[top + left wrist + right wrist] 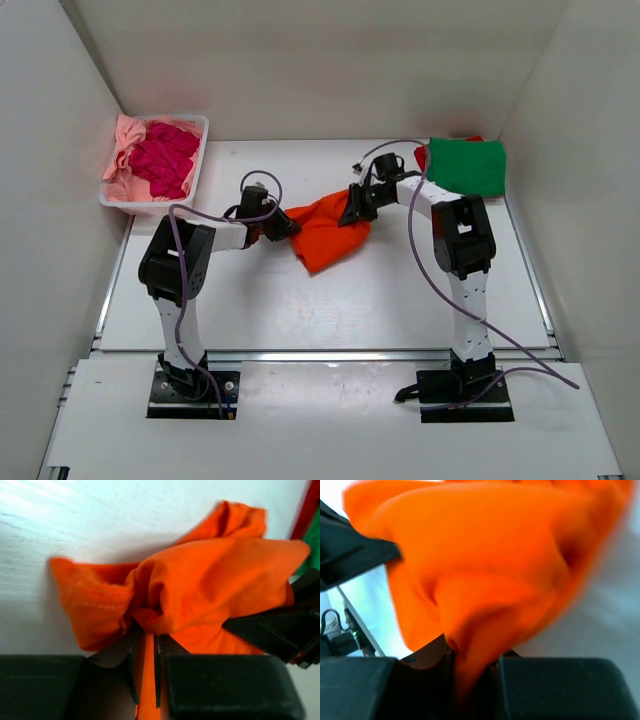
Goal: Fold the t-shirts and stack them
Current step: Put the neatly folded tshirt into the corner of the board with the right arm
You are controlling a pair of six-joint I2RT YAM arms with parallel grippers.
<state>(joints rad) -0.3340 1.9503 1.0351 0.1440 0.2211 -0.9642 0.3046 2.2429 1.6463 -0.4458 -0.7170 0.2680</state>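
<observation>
The bright orange t-shirt [325,232] hangs bunched between my two grippers over the middle of the table. My left gripper [282,224] is shut on its left edge; the left wrist view shows the cloth [200,590] pinched between the jaws. My right gripper [352,208] is shut on its right edge; the right wrist view shows orange cloth [480,570] filling the frame. A folded green t-shirt [466,164] lies at the back right on a red t-shirt [421,157]. Magenta [165,158] and light pink [122,150] t-shirts sit crumpled in the basket.
The white plastic basket [197,165] stands at the back left corner. White walls close in the table on the left, back and right. My arm cables loop over the table near both arms.
</observation>
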